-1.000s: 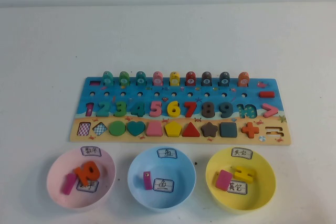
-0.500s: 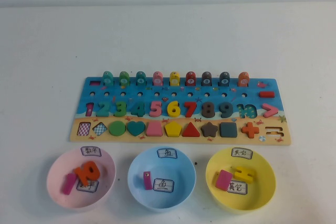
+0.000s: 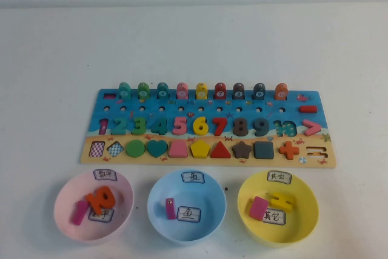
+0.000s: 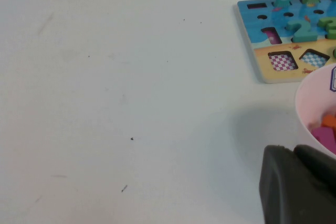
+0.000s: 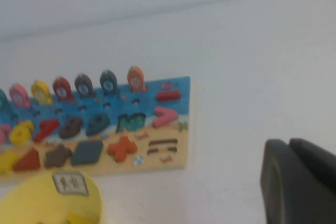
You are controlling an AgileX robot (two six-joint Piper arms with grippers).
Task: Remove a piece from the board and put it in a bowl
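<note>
Nearest the robot, the yellow bowl (image 3: 277, 206) sits at the right of three bowls, already holding a pink block (image 3: 258, 208) and a yellow piece (image 3: 281, 201). Beyond it, the pinkish-red chevron (image 3: 312, 128) lies at the right end of the board (image 3: 209, 101), beside the teal ten. Both the left gripper (image 4: 296, 184) and the right gripper (image 5: 296, 179) show their fingers, closed on nothing. Probably the right arm should descend squarely over the chevron, avoiding the minus bar (image 3: 308, 109).
</note>
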